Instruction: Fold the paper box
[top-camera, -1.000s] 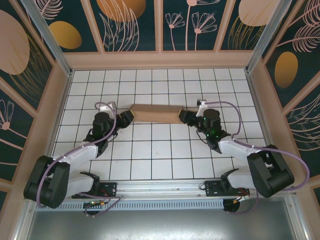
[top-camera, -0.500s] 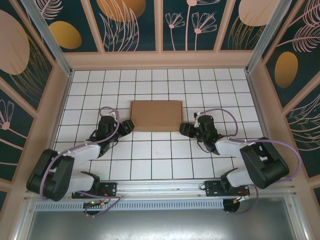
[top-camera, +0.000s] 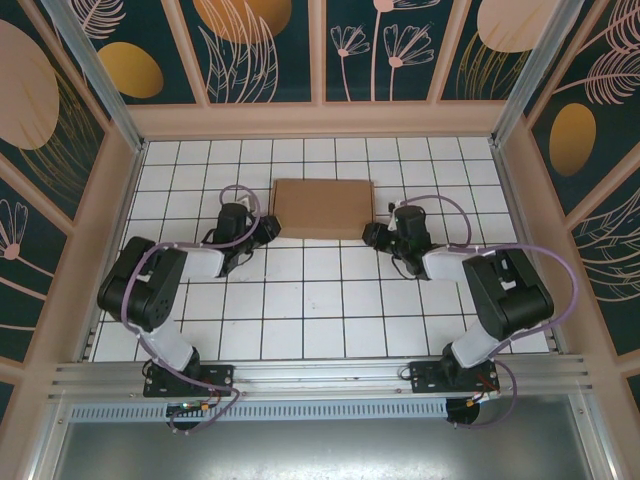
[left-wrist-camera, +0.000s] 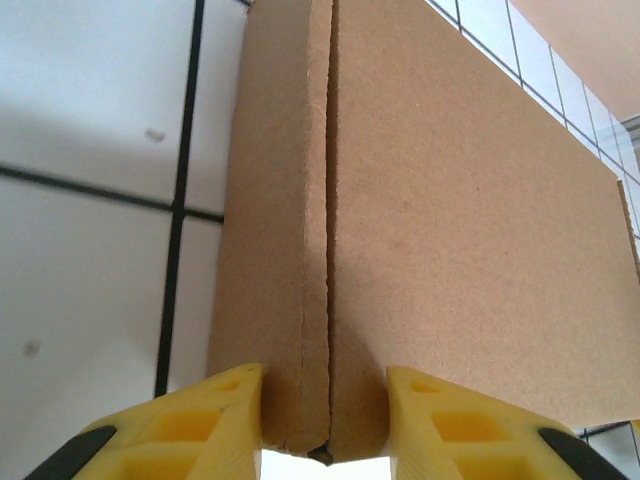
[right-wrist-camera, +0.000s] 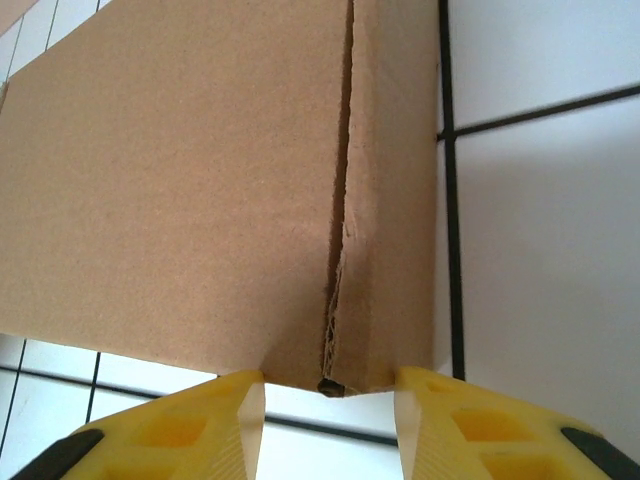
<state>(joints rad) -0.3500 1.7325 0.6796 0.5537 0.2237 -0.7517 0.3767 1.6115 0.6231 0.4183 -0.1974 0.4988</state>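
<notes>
Brown cardboard now lies flat: the paper box (top-camera: 323, 208) rests closed on the white tiled table (top-camera: 300, 300), slightly above the middle of the top view. A second ago it stood on its long edge as a narrow strip between the two claws. Half a second ago it had tipped onto its broad face. Since then it has slid up the frame, and both arms have stretched after it. With no flap standing loose, the folding looks about finished, and what remains is probably only settling the box and letting go.

The left gripper (top-camera: 264, 229) sits at the box's lower left corner. In its wrist view the yellow jaws (left-wrist-camera: 325, 380) are clenched on that corner, one pad against the thin side wall and the other on the top face (left-wrist-camera: 450, 220).

The right gripper (top-camera: 372, 235) sits at the lower right corner. In its wrist view the fingers (right-wrist-camera: 330, 385) flank the corner seam of the box (right-wrist-camera: 180, 180). Their tips barely reach the cardboard's edge, so I cannot tell whether they pinch it or merely stand beside it.
</notes>
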